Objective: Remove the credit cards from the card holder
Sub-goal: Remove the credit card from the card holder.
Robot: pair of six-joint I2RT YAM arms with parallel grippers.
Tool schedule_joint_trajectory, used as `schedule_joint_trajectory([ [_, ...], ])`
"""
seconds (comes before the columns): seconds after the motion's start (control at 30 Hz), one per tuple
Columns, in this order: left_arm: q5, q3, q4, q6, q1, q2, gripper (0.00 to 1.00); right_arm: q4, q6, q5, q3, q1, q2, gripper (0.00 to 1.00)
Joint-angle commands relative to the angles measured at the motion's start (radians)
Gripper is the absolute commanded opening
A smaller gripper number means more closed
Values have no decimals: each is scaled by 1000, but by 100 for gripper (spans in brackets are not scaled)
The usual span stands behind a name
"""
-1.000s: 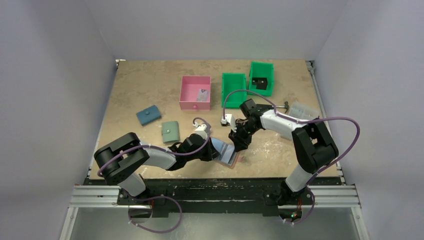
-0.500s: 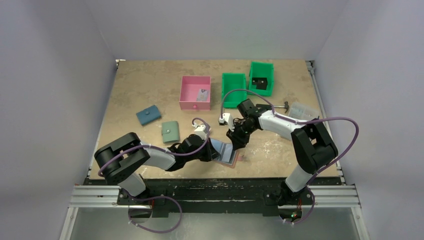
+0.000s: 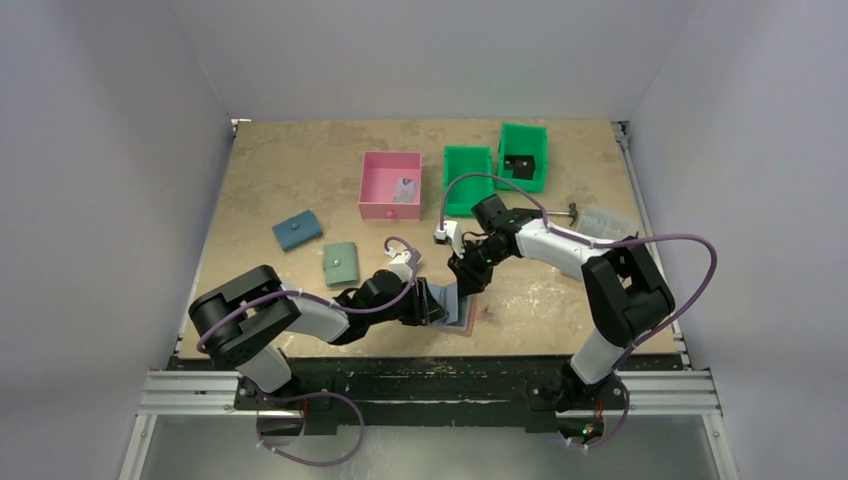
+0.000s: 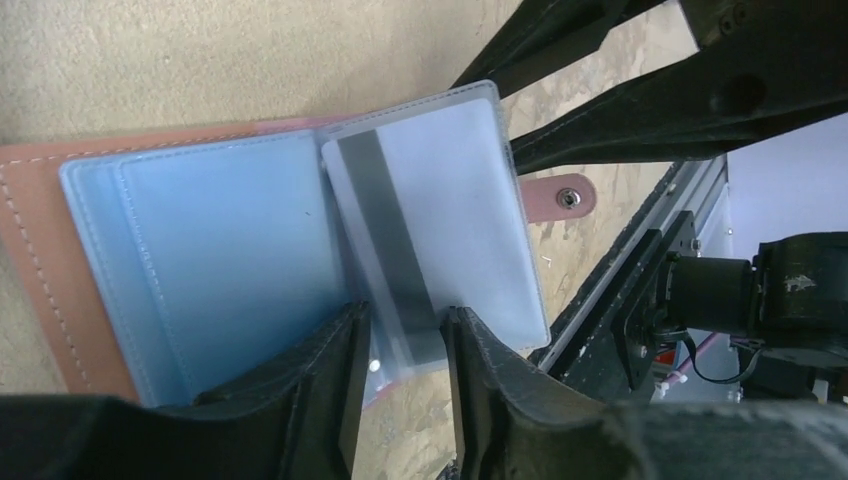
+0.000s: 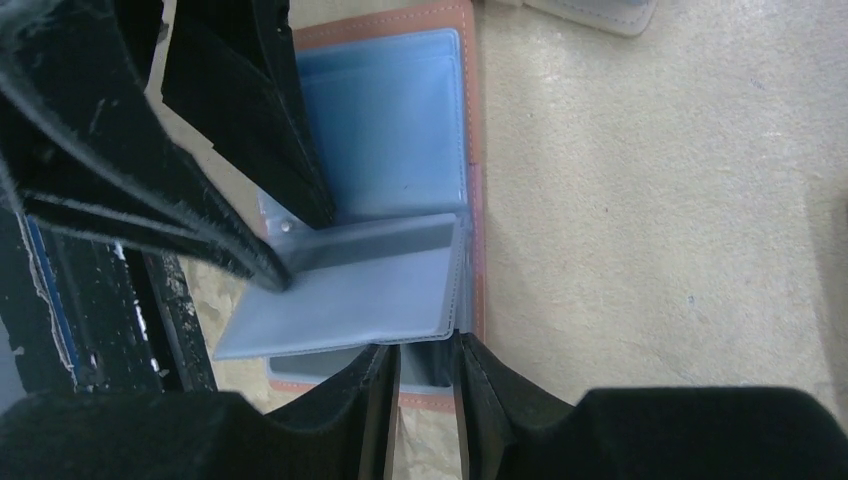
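Card holder lies open at the table's 6 o'clock edge, blue lining up. My left gripper is parted, straddling a clear sleeve that holds a striped grey credit card. My right gripper is parted too, at the sleeve's free outer edge.

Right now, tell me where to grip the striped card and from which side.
I'd pinch the striped card at the short edge nearest the left claw, coming edge-on from there: it is thin and flat, in a clear sleeve lifted off the card holder.
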Motion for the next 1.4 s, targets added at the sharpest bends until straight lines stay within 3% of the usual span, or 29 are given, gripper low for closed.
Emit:
schedule_joint_trajectory([
  [0.0,34,-25,54,-16,7,-18,44,10,32,-88,40,16,21,33],
  [0.13,35,-39,71,-27,9,-47,59,13,41,-102,43,21,36,33],
  [0.47,39,-23,46,-37,11,-68,70,-6,46,-181,69,26,74,33],
  [0.93,-102,156,-362,-24,9,-69,70,-90,-24,-326,105,43,121,34],
  [1.37,-128,148,-356,-72,9,-135,74,-214,-127,-447,146,72,182,34],
])
